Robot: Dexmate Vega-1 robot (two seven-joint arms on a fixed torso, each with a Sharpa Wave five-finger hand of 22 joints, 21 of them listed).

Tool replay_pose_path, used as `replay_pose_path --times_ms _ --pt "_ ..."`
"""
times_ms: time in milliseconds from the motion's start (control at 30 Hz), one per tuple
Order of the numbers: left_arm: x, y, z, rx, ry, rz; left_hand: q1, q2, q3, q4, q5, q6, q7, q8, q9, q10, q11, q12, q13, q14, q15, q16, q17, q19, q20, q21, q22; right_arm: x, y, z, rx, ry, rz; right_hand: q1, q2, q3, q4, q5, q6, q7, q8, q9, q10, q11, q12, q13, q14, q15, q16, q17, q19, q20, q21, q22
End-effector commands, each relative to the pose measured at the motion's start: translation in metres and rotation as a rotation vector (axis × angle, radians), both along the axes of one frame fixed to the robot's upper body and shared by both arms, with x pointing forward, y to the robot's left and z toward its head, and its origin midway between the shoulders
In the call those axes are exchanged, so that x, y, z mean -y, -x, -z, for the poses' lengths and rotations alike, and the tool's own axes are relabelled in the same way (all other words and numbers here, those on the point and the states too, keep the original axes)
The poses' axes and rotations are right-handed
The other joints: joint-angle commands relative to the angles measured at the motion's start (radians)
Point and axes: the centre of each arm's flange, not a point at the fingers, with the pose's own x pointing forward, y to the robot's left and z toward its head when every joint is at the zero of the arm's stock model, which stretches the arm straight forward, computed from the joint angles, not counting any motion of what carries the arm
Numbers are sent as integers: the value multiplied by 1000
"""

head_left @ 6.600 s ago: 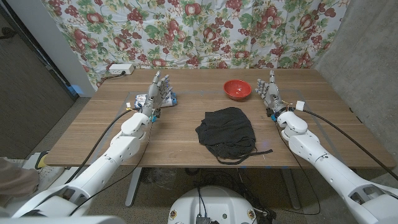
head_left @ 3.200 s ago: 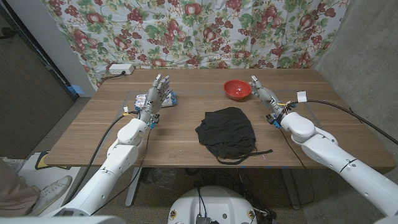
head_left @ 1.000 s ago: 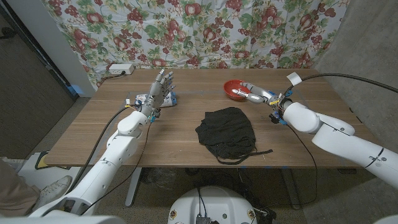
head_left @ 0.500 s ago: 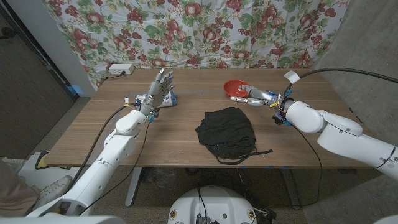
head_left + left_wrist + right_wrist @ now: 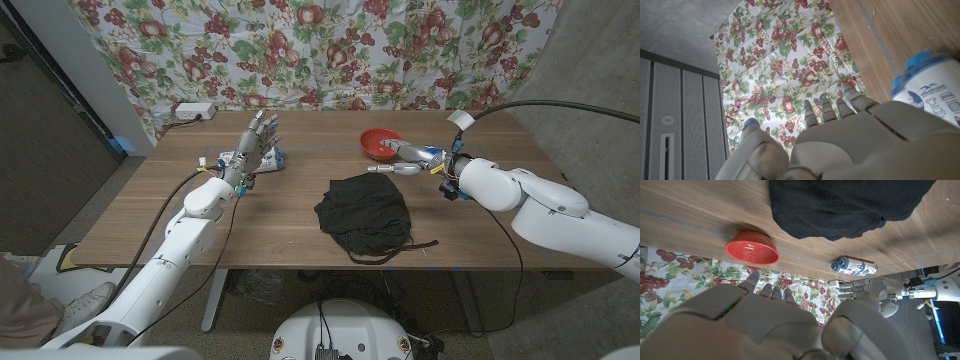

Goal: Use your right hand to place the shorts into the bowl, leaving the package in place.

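1. Lying near the front edge at mid-table, the shorts (image 5: 365, 214) are a dark crumpled heap; their long axis runs front to back, with a loose cord trailing right at the near end, so you cannot tell waist from legs.
2. Your right hand (image 5: 404, 159) has swung in from the table's right side over the last seconds; it now reaches leftward, well above the table, between shorts and bowl (image 5: 380, 143), fingers spread and holding nothing; the grasp is not yet begun.
3. Your left hand (image 5: 255, 146) points level and forward, fingers apart, empty, beside the package (image 5: 234, 159) on the far left; leave both there.
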Motion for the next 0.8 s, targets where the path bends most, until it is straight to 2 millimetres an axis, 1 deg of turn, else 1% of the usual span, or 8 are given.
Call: replay_pose_path --times_ms 33,400,667,733,767,800 --pt "-3 -2 4 -7 1 5 -1 4 -3 1 6 1 -1 8 4 1 1 3 2 -3 1 5 2 4 -4 8 2 -9 10 -4 -18 111 19 19 0 -4 -11 15 -37 7 -6 5 -35 8 -2 4 -58 14 -2 2 -10 12 -2 0" --pt "-3 -3 7 -12 7 1 -1 5 -5 1 5 5 0 9 4 1 1 3 2 -4 2 5 2 5 -5 8 2 -19 11 0 -29 186 24 26 -1 -6 -15 22 -50 14 -2 6 -42 20 -1 4 -66 18 -1 2 -13 17 -2 0" --pt "0 -4 7 -11 3 10 -1 5 -6 1 5 5 0 9 4 1 1 3 2 -4 1 6 2 4 -5 8 2 -22 14 0 -17 227 30 31 -1 -6 -18 26 -51 14 0 6 -45 21 0 5 -68 19 -1 2 -15 17 -2 0" --pt "0 -4 7 -10 -1 11 -1 6 -7 1 5 18 1 14 4 3 2 4 2 -4 1 6 2 5 -4 8 2 -22 15 0 -17 235 33 35 -1 -6 -20 29 -51 16 2 6 -47 22 0 5 -70 19 -1 2 -16 17 -2 0" --pt "1 -4 6 -10 -2 13 -1 6 -8 1 5 32 7 19 4 4 2 5 2 -4 1 6 2 5 -4 8 2 -22 15 0 -12 240 36 36 -1 -5 -20 30 -52 16 2 6 -48 21 0 5 -71 20 -1 2 -16 15 -2 0" --pt "1 -4 6 -10 -2 12 -1 5 -8 1 5 33 7 19 4 4 2 5 2 -4 2 6 2 5 -4 8 2 -23 15 0 -9 247 40 39 -1 -5 -22 31 -53 18 2 6 -49 21 0 5 -71 20 -1 2 -17 14 -2 0"
